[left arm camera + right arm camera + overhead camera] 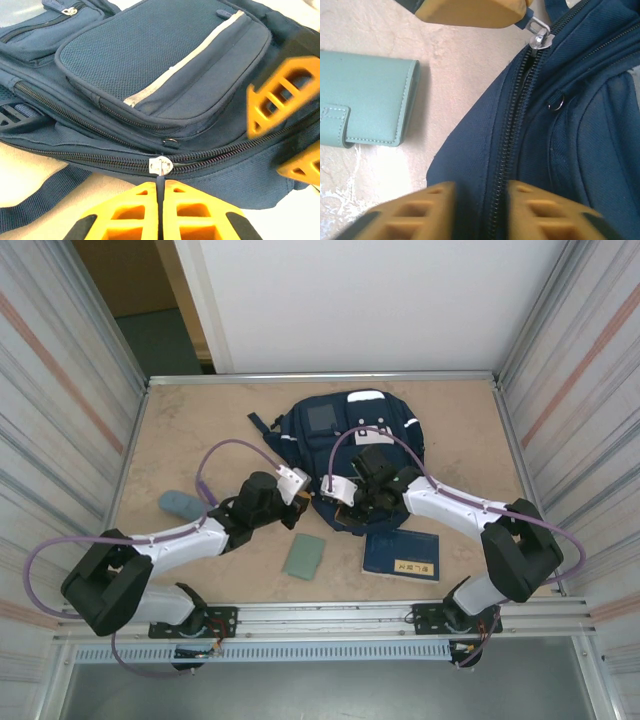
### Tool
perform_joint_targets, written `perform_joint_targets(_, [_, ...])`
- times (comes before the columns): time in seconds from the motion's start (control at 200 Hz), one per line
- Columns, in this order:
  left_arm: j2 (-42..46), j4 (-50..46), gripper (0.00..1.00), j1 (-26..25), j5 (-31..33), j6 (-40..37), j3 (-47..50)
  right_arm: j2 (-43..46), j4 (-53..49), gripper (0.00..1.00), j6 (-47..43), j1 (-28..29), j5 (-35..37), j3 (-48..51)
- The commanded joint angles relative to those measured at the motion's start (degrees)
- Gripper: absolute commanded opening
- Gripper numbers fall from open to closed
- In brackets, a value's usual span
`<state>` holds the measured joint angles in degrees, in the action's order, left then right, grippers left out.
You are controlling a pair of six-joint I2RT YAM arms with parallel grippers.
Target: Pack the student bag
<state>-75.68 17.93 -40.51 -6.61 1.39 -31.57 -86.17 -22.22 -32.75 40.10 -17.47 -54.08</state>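
The navy student bag point(350, 445) lies flat at the back middle of the table, its striped front pocket point(170, 65) facing up. My left gripper point(160, 192) is shut on the dark pull tab of the silver zipper slider point(161, 164) on the bag's near edge. From the right wrist, the same slider point(539, 36) hangs from the left gripper's yellow fingers point(470, 11). My right gripper point(481, 207) is closing on the bag's edge fabric, with the zipper point(512, 135) running between its fingers. In the top view the left gripper point(303, 490) and the right gripper point(352, 502) sit close together.
A teal wallet point(303, 555) point(365, 97) lies just in front of the bag. A flat dark blue book with a yellow label point(400, 555) lies to its right. A grey-blue pouch point(182, 504) rests at the left. Metal walls enclose the table.
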Motion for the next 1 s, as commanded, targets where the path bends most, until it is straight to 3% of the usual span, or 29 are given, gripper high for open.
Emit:
perform_joint_targets(0.0, [2.6,3.6,0.0,0.9,-0.3,2.1,0.4,1.2,-1.7,0.15,-0.7,0.9,1.6,0.3])
perform_joint_targets(0.195, [-2.1,1.9,0.0,2.5,9.3,5.7,-1.1,6.1,-1.6,0.02,-1.1,1.3,1.7,0.2])
perform_joint_targets(0.311, [-7.1,0.5,0.0,8.4,5.8,10.0,-4.3,9.0,-2.7,0.0,-3.4,2.2,3.0,0.2])
perform_joint_targets(0.491, [-12.1,-3.2,0.0,13.6,10.2,12.8,-10.3,10.4,-3.3,0.0,-4.2,3.4,5.8,0.4])
perform_joint_targets(0.651, [-18.2,-10.5,0.0,18.0,4.0,17.0,-18.3,9.8,-3.2,0.0,-6.0,5.9,8.3,0.7])
perform_joint_targets(0.817, [-24.4,-15.5,0.0,19.7,5.6,21.4,-23.0,8.7,-2.0,0.02,-5.8,7.4,8.9,0.9])
perform_joint_targets(0.952, [-26.3,-15.7,0.0,21.4,5.0,23.9,-23.9,7.9,0.1,0.07,-4.3,7.7,10.0,1.1])
perform_joint_targets(0.997, [-25.7,-15.4,0.0,21.8,5.1,24.1,-23.5,7.5,0.8,0.14,-3.1,7.7,11.1,0.9])
